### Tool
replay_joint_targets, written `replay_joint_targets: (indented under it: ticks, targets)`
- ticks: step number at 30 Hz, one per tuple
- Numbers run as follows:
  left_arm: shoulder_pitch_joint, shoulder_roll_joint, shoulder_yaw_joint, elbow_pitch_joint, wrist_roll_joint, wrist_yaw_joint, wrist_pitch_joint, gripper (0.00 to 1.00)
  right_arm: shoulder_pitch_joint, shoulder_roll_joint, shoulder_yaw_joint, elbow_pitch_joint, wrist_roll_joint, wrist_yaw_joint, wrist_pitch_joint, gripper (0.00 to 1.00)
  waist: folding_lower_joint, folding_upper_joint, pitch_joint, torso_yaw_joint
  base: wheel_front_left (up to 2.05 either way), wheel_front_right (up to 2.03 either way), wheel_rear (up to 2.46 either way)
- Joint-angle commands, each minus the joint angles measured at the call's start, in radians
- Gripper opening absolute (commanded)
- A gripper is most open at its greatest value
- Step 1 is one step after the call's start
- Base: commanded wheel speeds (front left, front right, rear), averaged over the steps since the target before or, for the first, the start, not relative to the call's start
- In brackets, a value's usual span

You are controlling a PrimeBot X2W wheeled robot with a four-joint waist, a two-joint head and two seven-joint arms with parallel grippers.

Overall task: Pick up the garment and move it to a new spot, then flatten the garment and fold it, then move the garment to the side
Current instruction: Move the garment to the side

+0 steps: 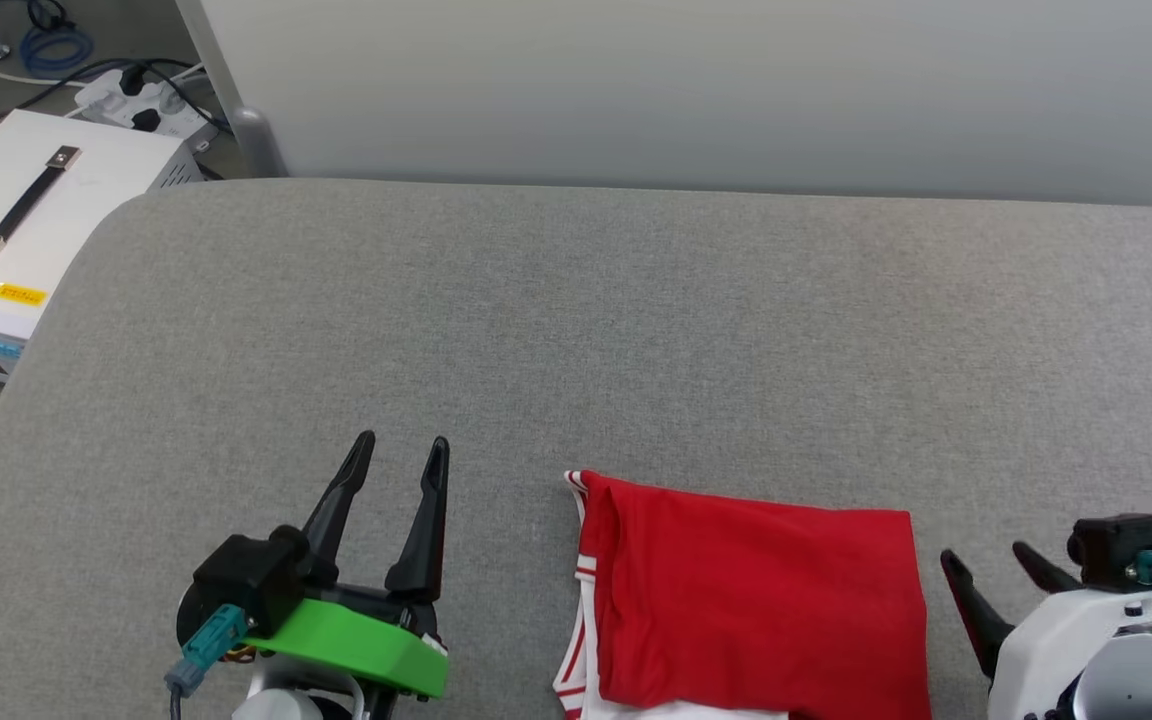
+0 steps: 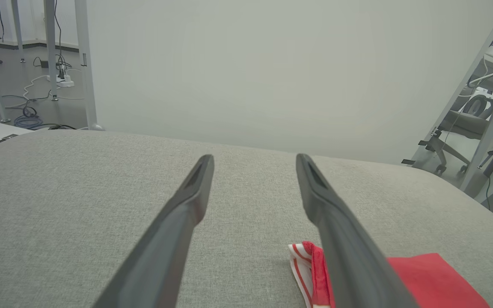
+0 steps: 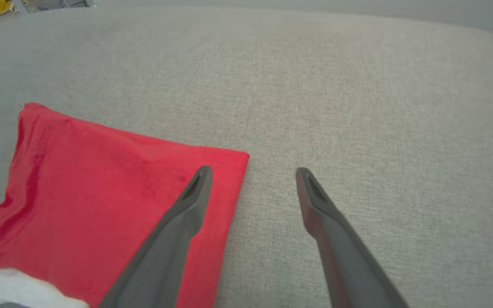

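Far left, off worktop: white case with black strap handle. Yellow label on case, writing too small to read.

Left gripper over bare grey fabric, fingers spread, nothing between them.

Garment lay folded as red rectangle at near edge of worktop, right of centre. Striped trim ran down its left edge, white fabric showed beneath at near side.

Right gripper just right of garment, fingers spread, empty. In right wrist view one finger overlapped garment's corner; contact could not be told.
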Motion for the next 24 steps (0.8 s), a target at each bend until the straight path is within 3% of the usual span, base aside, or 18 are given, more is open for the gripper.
replay_joint_targets:
  ticks: [1, 5, 9, 19, 20, 21, 22, 24]
  targets:
    - [-0.02, 0.003, -0.003, -0.004, -0.005, -0.003, -0.006, 1.0, 0.006, -0.015, 0.014, 0.015, 0.011, -0.001, 0.044, 1.0, 0.0, 0.0, 0.021, 0.013, 0.0, 0.0, 0.0]
    - [-0.037, 0.005, -0.008, -0.001, -0.006, -0.003, -0.006, 1.0, -0.009, 0.004, 0.033, 0.059, 0.06, -0.001, 0.191, 1.0, 0.0, 0.0, 0.046, 0.029, 0.0, 0.0, 0.0]
    - [-0.055, 0.003, -0.017, 0.0, -0.012, -0.003, -0.006, 1.0, -0.037, 0.028, 0.027, 0.095, 0.066, -0.001, 0.265, 1.0, 0.0, 0.0, 0.069, 0.051, 0.0, 0.0, 0.0]
    - [-0.075, 0.008, -0.009, 0.0, -0.01, -0.003, -0.006, 1.0, -0.068, 0.04, 0.094, 0.179, 0.041, -0.001, 0.345, 1.0, 0.0, 0.0, 0.107, 0.077, 0.0, 0.0, 0.0]
    - [-0.075, 0.008, -0.009, 0.001, -0.01, -0.003, -0.006, 1.0, -0.069, 0.038, 0.104, 0.187, 0.04, -0.001, 0.346, 0.75, 0.0, 0.0, 0.108, 0.077, 0.0, 0.0, 0.0]
    - [-0.076, 0.007, -0.01, 0.002, -0.009, -0.003, -0.006, 1.0, -0.072, 0.033, 0.116, 0.196, 0.038, -0.001, 0.346, 0.32, 0.0, 0.0, 0.108, 0.076, 0.0, 0.0, 0.0]
    - [-0.076, 0.007, -0.012, 0.004, -0.009, -0.003, -0.006, 1.0, -0.074, 0.026, 0.13, 0.201, 0.036, -0.001, 0.344, 0.0, 0.0, 0.0, 0.108, 0.076, 0.0, 0.0, 0.0]
    - [-0.077, 0.006, -0.015, 0.009, -0.008, -0.003, -0.006, 1.0, -0.081, 0.012, 0.148, 0.213, 0.031, -0.001, 0.333, 0.0, 0.0, 0.0, 0.104, 0.071, 0.0, 0.0, 0.0]
